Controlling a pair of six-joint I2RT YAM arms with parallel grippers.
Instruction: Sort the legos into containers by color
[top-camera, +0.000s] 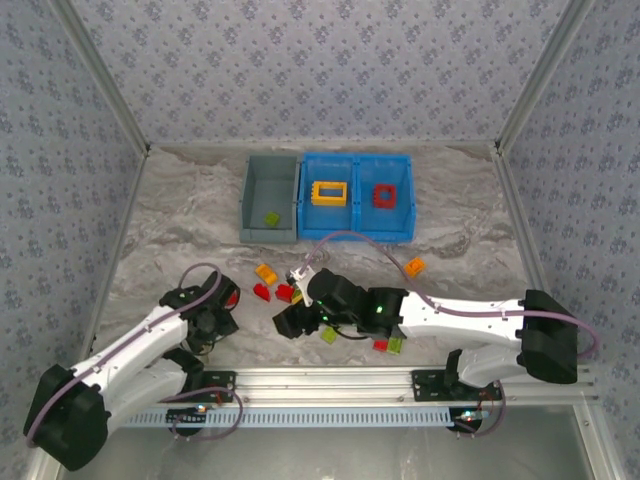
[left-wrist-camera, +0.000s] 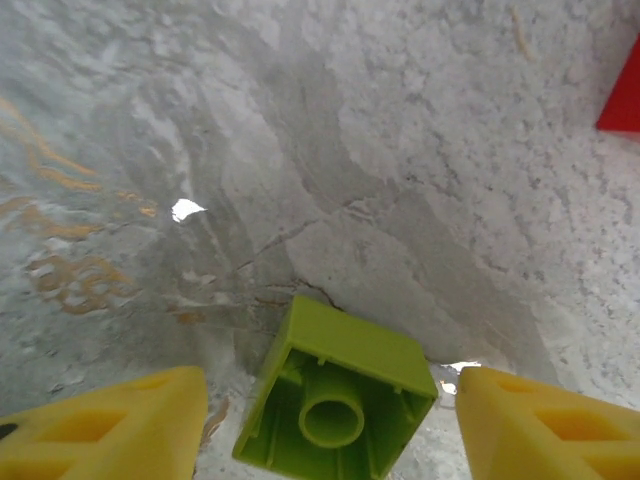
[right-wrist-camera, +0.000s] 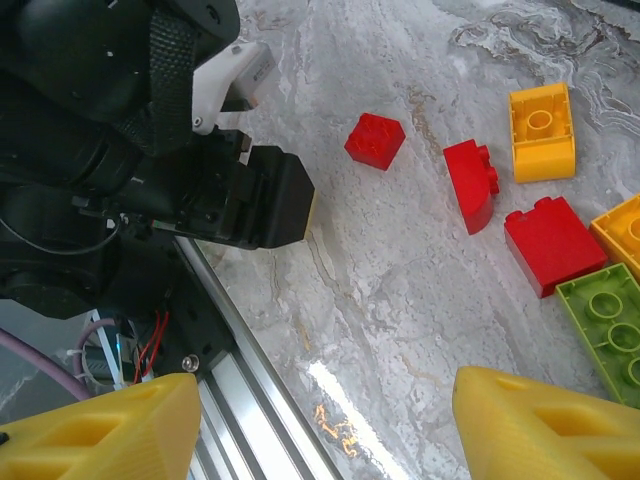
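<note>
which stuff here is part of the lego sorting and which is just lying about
Part of the job:
- lime brick, orange brick and the other loose legos
- grey bin
- blue tray, with the yellow frame and red frame in it

Not part of it:
- aluminium rail
- purple cable

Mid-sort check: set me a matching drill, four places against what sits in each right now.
Places
1. grey bin
2. left compartment of the blue tray
3. right compartment of the blue tray
4. gap between the fingers of the left gripper

Contents
A. red frame
B. small green brick, alone
C. yellow frame
D. lime brick, hollow underside facing the wrist camera, touching neither finger

Pairs: 1-B, 2-C, 3-A, 4-D
</note>
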